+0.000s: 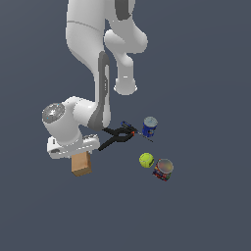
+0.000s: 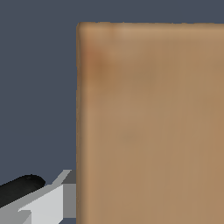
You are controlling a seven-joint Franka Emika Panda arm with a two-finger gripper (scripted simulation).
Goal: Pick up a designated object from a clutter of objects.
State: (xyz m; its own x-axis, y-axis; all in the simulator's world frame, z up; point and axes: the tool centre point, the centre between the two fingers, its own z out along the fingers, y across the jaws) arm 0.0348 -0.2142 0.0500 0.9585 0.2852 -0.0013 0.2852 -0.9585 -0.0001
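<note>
Plain tan-brown rectangular box [image 1: 81, 164], unmarked, cardboard-like, resting on the dark grey floor [image 1: 206, 215] directly under the white robot hand. Filling most of the wrist view [image 2: 148, 127] at very close range. Apparently not yet lifted, no gap beneath it visible in the exterior view. Approach judged complete; grasp either about to close or just closing; lift and carry away still to come.

White gripper [image 1: 73, 147] sitting right on top of the box, fingers hidden behind the hand body and the box itself. One pale grey finger [image 2: 48, 201] visible just beside the box's edge in the wrist view, contact not clear. Spread or pressed together: cannot tell.

Beyond the box, toward the exterior view's right: black spring clamp [image 1: 116, 137] near, then blue can [image 1: 150, 126], yellow-green tennis ball [image 1: 146, 160], and red-and-blue can [image 1: 163, 169] lying close together.
</note>
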